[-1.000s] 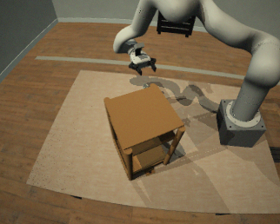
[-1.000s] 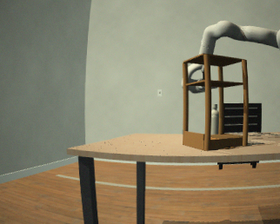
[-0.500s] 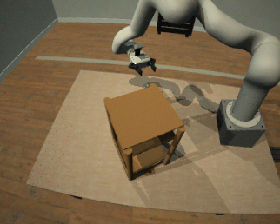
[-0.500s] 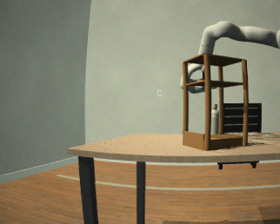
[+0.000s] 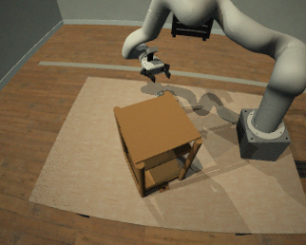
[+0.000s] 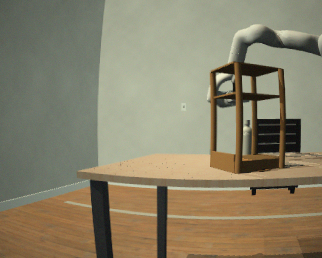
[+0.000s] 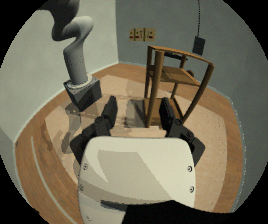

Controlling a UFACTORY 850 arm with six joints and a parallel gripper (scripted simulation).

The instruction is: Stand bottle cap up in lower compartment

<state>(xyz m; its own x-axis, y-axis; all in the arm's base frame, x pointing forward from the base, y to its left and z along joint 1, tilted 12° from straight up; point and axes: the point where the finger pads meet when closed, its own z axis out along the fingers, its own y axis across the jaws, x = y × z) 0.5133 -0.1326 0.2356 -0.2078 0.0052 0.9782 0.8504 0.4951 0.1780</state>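
Gripper hangs beyond my shelving unit, jaws apart and holding nothing. One unit, three shelves, four posts. Only my exterior view shows the single bottle, upright on the table behind the unit.

Grey walls — wooden floor

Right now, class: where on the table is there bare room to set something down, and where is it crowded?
Bare: the wide mat left of the shelving unit. Crowded: behind the unit, where the bottle stands below the open tool, and the side toward the arm's base.
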